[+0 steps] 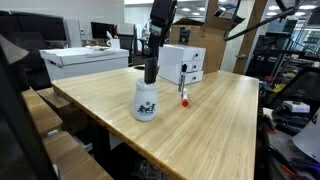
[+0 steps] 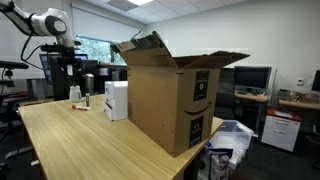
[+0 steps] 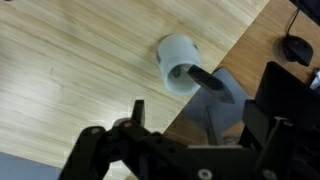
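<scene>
The cup stands right under my gripper, jaws spread wide and holding nothing. Only the wrist view looks into its mouth, where a dark marker leans. In an exterior view a white box and a red-capped pen sit just beside me. Well apart from me, an open carton hides part of the table.

Looks along a light wooden table past a large cardboard box standing at the near end with its flaps open, to a small white box just beside it and, farther back, a white cup beneath the white robot arm.
</scene>
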Controlling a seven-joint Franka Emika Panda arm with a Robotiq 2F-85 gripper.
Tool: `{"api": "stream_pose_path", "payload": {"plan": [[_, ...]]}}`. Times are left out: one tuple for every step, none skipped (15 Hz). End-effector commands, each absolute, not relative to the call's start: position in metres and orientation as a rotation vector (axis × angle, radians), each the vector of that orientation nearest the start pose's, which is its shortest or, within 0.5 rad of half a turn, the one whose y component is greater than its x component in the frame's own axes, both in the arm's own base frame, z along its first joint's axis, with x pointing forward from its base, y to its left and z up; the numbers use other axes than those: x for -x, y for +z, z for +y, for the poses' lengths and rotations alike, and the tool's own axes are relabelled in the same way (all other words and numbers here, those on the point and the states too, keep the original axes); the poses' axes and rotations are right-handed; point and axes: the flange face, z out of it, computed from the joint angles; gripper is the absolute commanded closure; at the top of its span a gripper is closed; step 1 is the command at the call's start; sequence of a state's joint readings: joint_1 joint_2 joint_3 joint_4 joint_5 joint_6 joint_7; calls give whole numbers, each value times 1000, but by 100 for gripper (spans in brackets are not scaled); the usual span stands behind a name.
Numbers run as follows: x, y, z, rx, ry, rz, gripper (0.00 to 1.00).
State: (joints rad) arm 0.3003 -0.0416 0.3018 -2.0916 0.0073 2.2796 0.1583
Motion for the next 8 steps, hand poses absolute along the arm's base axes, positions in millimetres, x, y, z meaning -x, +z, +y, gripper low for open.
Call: {"api": "stream_pose_path", "payload": {"plan": [[-464, 464, 346, 2906, -274, -862, 0], [-464, 463, 351, 2897, -263, -892, 0], [-464, 462, 354, 2895, -248, -913, 0], [-463, 459, 356, 2913, -219, -946, 0], [-463, 457, 357, 2923, -198, -979, 0], [-463, 454, 356, 2927, -180, -1006, 0], [-465, 450, 355, 2927, -155, -1023, 0], [-467, 448, 355, 2926, -139, -1042, 0]]}}
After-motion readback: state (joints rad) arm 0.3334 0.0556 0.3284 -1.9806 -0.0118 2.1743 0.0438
